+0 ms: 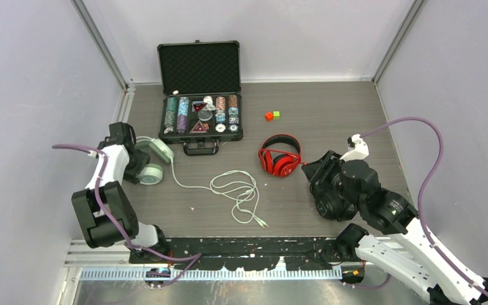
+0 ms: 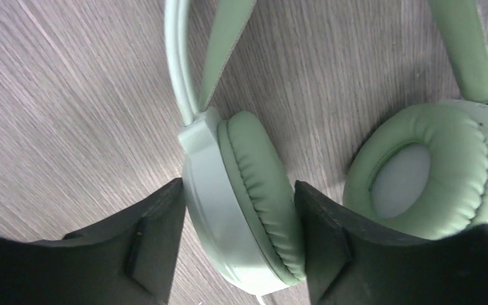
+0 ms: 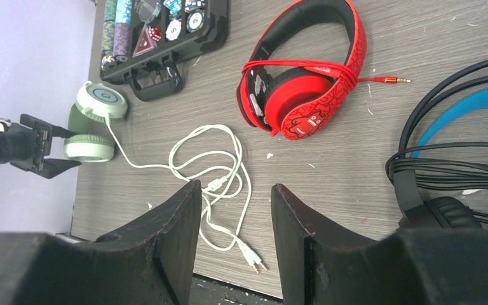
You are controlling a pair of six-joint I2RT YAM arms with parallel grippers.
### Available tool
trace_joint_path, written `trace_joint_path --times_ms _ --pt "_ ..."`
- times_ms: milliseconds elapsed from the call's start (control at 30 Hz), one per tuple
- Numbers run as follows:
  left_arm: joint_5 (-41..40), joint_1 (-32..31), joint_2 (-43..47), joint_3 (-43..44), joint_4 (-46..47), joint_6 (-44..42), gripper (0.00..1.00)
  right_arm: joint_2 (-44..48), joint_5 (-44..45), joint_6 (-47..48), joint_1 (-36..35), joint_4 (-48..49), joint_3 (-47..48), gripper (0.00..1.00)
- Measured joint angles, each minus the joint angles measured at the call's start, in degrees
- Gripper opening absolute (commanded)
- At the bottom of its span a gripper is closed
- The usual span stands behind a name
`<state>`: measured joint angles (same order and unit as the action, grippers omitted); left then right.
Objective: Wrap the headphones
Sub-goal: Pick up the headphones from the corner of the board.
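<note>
Reaches low to the table's (image 1: 330, 108) left side with the left gripper (image 2: 239, 187), elbow folded, fingers pressed on both sides of one ear cup of the mint-green headphones (image 1: 155, 152). Hovers at the right with the right gripper (image 3: 236, 190), parted, holding nothing, beside the black headphones (image 3: 445, 210). Between them: red headphones (image 1: 281, 155), cable wound round; loose white cable (image 1: 238, 190) sprawled mid-table. Behind: open chip case (image 1: 200, 89), just beside the mint-green pair.

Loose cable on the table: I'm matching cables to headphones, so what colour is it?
The cable is white, clearest in the right wrist view.
</note>
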<state>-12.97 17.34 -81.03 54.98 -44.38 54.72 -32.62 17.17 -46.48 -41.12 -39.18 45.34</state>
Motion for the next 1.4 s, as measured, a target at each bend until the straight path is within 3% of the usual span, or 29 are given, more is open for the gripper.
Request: trace_joint_path --times_ms 200,500,733,900,1067,1267,1400 --pt "-1.44 0.26 0.5 -1.27 -0.22 0.9 0.21 0.15 -0.24 -1.31 0.0 0.0 0.44 0.49" --pt "-2.71 0.28 8.55 -2.86 -1.7 -1.53 0.05 -1.62 -1.16 -3.72 0.0 0.31 0.44 0.49" --pt "-1.97 -1.2 20.37 -2.82 -1.36 -6.34 0.05 -10.21 -3.54 -7.52 -0.22 2.86 3.39 0.51" --pt "-0.42 -9.81 24.52 -2.58 -0.09 -11.69 0.05 -20.04 -2.16 -8.46 -2.95 6.19 10.05 0.63" --pt "1.29 -19.26 25.27 -1.18 -0.37 -13.51 0.06 -31.58 2.16 -8.44 -10.14 10.54 18.62 0.7" --pt "3.26 -28.37 26.34 0.0 -0.44 -14.12 0.07 -49.59 6.8 -8.68 -18.91 14.36 34.21 0.73" --pt "3.58 -30.97 28.3 0.07 -0.42 -14.19 0.08 -58.18 7.58 -11.58 -21.77 13.75 41.72 0.73"
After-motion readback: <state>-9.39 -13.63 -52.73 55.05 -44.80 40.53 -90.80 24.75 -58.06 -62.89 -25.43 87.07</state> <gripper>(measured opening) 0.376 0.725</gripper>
